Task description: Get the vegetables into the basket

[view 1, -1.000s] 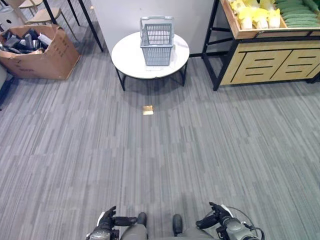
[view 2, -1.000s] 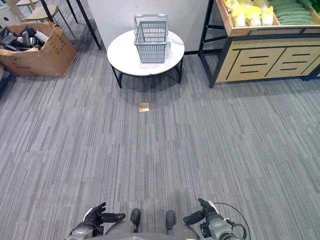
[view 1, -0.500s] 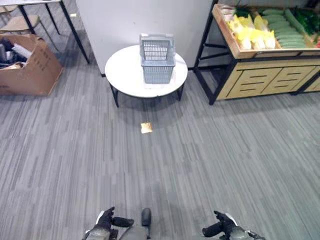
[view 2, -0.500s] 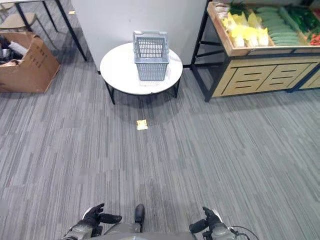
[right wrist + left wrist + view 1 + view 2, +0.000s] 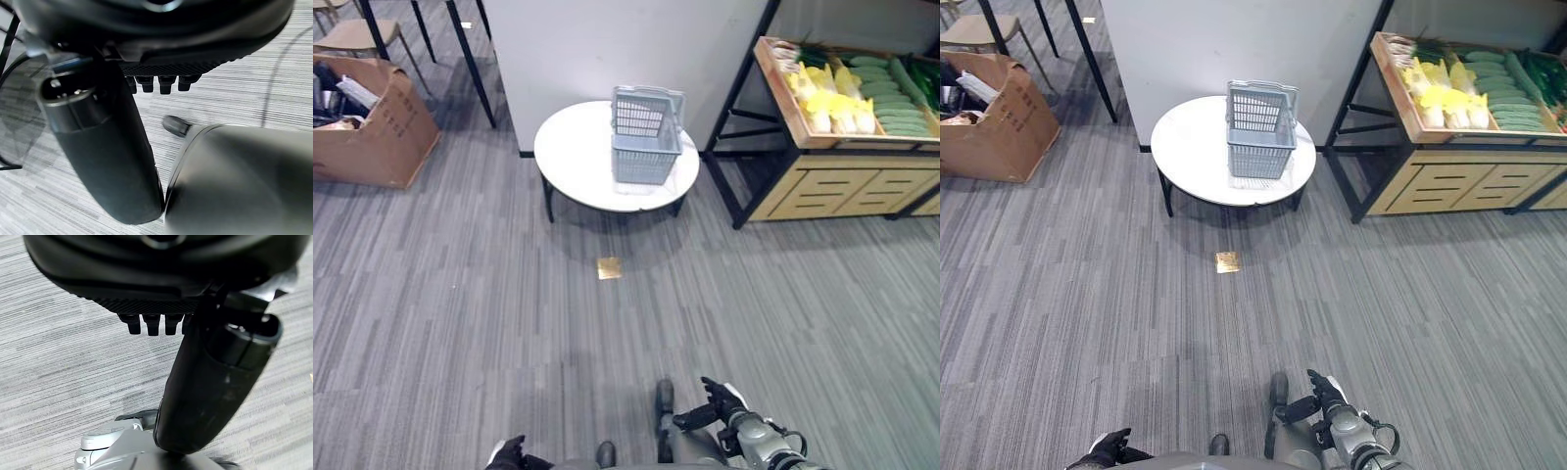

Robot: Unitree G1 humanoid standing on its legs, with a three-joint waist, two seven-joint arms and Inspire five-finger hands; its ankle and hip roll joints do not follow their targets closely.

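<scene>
Light is even and fairly bright, falling from overhead: the round worktop (image 5: 578,157) throws a soft, dim shadow onto the carpet (image 5: 460,284) just beneath and in front of it. The white top carries a mild sheen near the basket (image 5: 646,147) but no hard glare. The yellow produce on the shelf (image 5: 1474,147) looks nearly washed out. Straight lines bow toward the edges of both eye views. In the wrist views each hand, left (image 5: 205,377) and right (image 5: 102,147), is a dark, soft-edged bulk close to the lens, while the carpet stripes beyond are partly smeared by motion.
</scene>
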